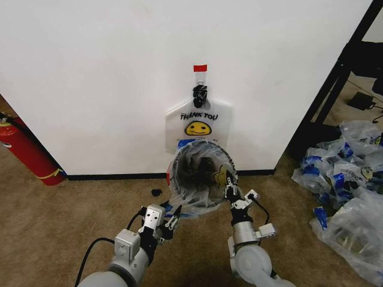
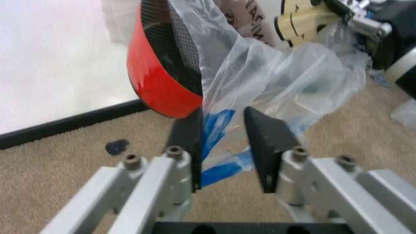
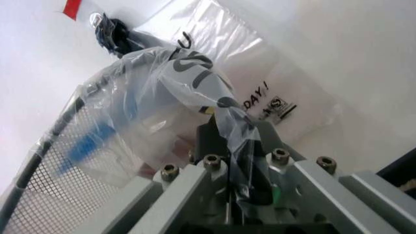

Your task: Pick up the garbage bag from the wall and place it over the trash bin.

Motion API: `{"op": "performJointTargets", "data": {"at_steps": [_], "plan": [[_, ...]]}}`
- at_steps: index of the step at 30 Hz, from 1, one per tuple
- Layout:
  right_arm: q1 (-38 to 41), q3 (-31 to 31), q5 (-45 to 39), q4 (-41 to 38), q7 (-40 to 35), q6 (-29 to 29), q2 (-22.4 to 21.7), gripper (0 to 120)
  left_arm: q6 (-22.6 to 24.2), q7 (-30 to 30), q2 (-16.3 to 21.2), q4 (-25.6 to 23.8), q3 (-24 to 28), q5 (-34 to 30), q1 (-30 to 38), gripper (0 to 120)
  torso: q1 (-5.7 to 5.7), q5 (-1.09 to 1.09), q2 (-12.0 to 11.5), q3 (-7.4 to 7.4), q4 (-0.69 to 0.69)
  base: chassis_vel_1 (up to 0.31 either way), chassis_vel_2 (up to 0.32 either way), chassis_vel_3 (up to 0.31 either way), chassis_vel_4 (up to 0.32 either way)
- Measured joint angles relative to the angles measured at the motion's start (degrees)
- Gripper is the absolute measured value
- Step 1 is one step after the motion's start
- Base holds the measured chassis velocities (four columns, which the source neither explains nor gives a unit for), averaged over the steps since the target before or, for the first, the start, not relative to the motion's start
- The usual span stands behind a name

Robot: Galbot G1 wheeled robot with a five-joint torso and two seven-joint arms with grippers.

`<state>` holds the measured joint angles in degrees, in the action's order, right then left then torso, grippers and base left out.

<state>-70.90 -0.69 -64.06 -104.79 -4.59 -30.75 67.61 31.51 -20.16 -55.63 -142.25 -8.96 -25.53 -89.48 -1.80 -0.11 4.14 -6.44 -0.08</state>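
The trash bin (image 1: pixel 182 179), dark mesh with a red base (image 2: pixel 159 83), stands on the carpet against the wall (image 1: pixel 90 72). The garbage bag (image 1: pixel 194 208) is draped over its mouth, with its smiley at the right rim. My right gripper (image 1: pixel 230 192) is at that rim, shut on a fold of the bag (image 3: pixel 149 97). Low on the bin's left side is my left gripper (image 1: pixel 172 220), open, with the bag's blue-patched edge (image 2: pixel 217 126) hanging between its fingers (image 2: pixel 266 141). A same-print bag (image 1: pixel 200 119) hangs from the hook (image 1: pixel 199 92) under the red tape mark (image 1: pixel 200 67).
A red fire extinguisher (image 1: pixel 27 149) leans at the wall on the left. A heap of clear bags with blue patches (image 1: pixel 347 179) lies on the right, past a black frame (image 1: pixel 335 89). A small dark scrap (image 1: pixel 157 192) lies on the carpet beside the bin.
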Motion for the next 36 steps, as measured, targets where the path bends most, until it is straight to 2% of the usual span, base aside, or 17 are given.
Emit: {"op": "performJointTargets", "data": {"at_steps": [3, 7, 13, 18, 22, 36], "plan": [[0.0, 0.0, 0.0, -0.2, 0.0, 0.1, 0.0, 1, 0.5, 0.3, -0.1, 0.1, 0.2, 0.0, 0.2, 9, 0.00, 0.00, 0.0, 0.00, -0.01, 0.000, 0.000, 0.000, 0.000], [-0.1, -0.2, -0.1, -0.6, 0.0, 0.1, 0.1, 1, 0.7, 0.5, -0.1, 0.4, 0.3, 0.3, 0.4, 0, 0.00, 0.00, 0.0, 0.00, 0.00, 0.000, 0.000, 0.000, 0.000], [-0.9, -0.1, -0.3, -2.8, -0.9, 0.3, -0.1, 1, 0.3, 1.0, 0.1, 2.4, 0.2, 1.9, 1.8, 0, 0.00, 0.00, 0.0, 0.00, -0.01, 0.000, 0.000, 0.000, 0.000], [-2.3, 1.4, -0.3, -7.0, -3.0, 1.8, -0.6, 1, -5.1, 2.4, -0.2, 8.0, 0.3, 6.7, 3.3, 0, 0.00, -0.01, 0.0, 0.00, -0.01, 0.000, 0.000, 0.000, 0.000], [-2.5, 2.2, -0.2, -8.0, -4.3, 3.2, -1.1, 1, -8.2, 2.3, -0.9, 10.2, -0.4, 9.4, 3.8, 0, 0.00, -0.01, 0.0, 0.00, 0.00, 0.000, 0.000, 0.000, 0.000], [-2.5, 2.3, 0.7, -7.7, -8.4, 6.3, -1.6, 1, -13.9, 1.7, -1.2, 11.3, -0.9, 10.0, 3.7, 0, 0.00, 0.00, 0.0, 0.00, -0.01, 0.000, 0.000, 0.000, 0.000]]}}
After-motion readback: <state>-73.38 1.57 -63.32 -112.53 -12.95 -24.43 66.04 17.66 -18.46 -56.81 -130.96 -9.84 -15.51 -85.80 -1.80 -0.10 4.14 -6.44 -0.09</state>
